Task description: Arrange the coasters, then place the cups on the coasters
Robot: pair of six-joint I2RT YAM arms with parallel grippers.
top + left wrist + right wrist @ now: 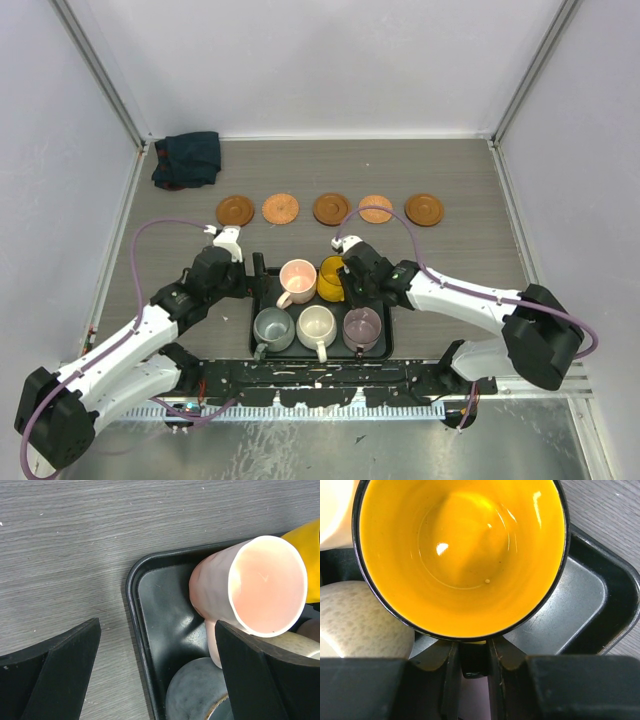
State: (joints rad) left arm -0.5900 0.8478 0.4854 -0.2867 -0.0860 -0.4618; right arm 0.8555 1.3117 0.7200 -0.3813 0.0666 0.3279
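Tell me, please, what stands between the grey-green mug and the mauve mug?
The cream-white handled mug, shown in the top view.

No readable text, label, brand, number or sign in any view. All surfaces plain: yellow glazed mug (462, 555), pink glazed mug (250, 580), black rectangular plastic tray (150, 595), round brown coasters (330, 209), grey wood-grain tabletop (470, 200).
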